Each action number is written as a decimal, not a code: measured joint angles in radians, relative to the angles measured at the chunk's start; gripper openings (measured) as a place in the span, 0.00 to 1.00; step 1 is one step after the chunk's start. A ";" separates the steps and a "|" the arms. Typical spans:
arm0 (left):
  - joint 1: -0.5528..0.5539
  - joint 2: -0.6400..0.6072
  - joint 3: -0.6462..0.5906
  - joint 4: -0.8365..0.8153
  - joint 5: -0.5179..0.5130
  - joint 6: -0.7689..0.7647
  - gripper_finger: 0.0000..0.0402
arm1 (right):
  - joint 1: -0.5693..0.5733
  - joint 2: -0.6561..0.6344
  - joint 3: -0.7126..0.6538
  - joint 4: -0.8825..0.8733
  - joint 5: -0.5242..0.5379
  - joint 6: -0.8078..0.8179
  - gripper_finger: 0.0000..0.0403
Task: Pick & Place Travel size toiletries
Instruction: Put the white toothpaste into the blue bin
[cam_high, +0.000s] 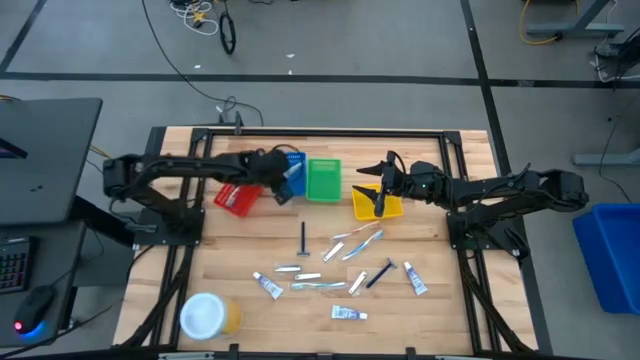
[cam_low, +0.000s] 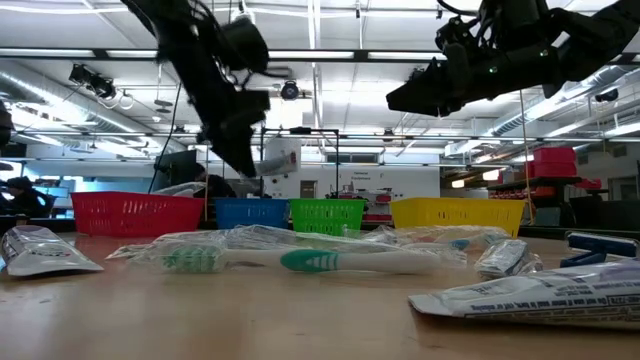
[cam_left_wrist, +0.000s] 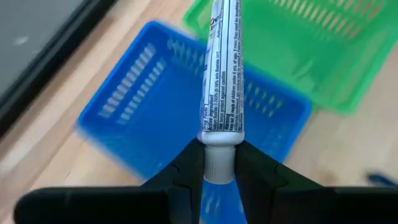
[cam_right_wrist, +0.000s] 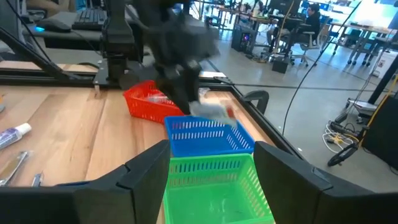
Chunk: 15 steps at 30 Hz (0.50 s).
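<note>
Clenched left gripper (cam_left_wrist: 219, 171) holds white printed toothpaste tube (cam_left_wrist: 222, 74) over blue slatted plastic bin (cam_left_wrist: 146, 106); release next. Right gripper (cam_right_wrist: 211, 165) spread, above yellow plastic bin (cam_high: 364, 209).

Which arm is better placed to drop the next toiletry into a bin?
Left. The left gripper is shut on a white tube directly above the blue bin. The right gripper is open and empty over the yellow bin.
</note>
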 joint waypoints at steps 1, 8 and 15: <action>0.021 0.012 -0.008 -0.016 0.023 -0.001 0.20 | 0.000 0.000 0.000 0.000 0.000 0.000 0.61; 0.077 0.128 -0.010 -0.007 0.044 0.006 0.20 | 0.000 0.000 0.000 -0.018 0.000 0.000 0.64; 0.096 0.130 -0.009 -0.010 0.043 0.007 0.21 | 0.000 0.000 0.000 -0.022 0.000 0.000 0.63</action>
